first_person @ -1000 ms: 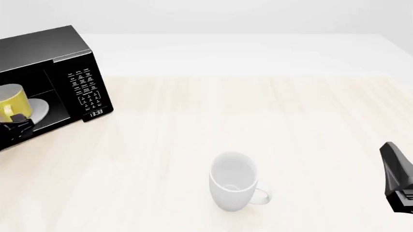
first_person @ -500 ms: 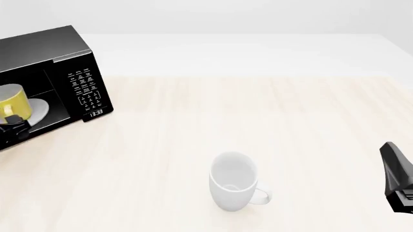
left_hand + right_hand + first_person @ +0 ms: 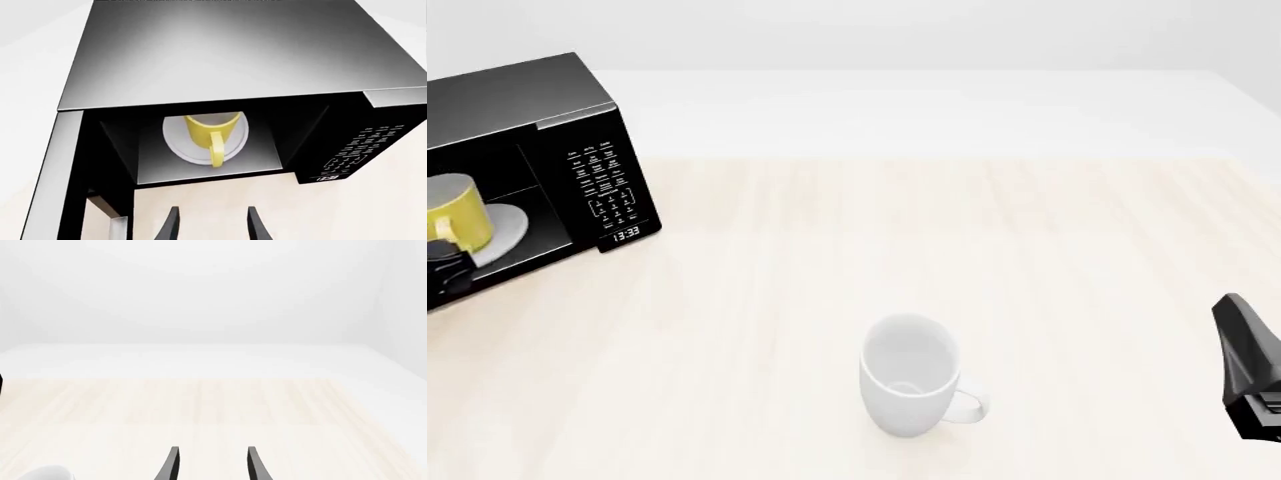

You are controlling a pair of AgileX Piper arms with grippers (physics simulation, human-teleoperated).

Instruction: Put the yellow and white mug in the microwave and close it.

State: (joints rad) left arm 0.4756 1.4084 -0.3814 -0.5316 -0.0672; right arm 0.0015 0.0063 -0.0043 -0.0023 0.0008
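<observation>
Pale wooden table (image 3: 961,230): in the left wrist view, the left gripper (image 3: 212,222) gapes empty before the microwave (image 3: 220,80), yellow and white mug (image 3: 212,132) on its turntable. Front view: white mug (image 3: 910,375) elsewhere. Right wrist view: right gripper (image 3: 212,462) idle, spread. Closing the door seems next.

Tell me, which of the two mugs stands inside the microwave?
The yellow mug, on the white plate inside the open microwave. The larger white mug stands out on the table.
</observation>
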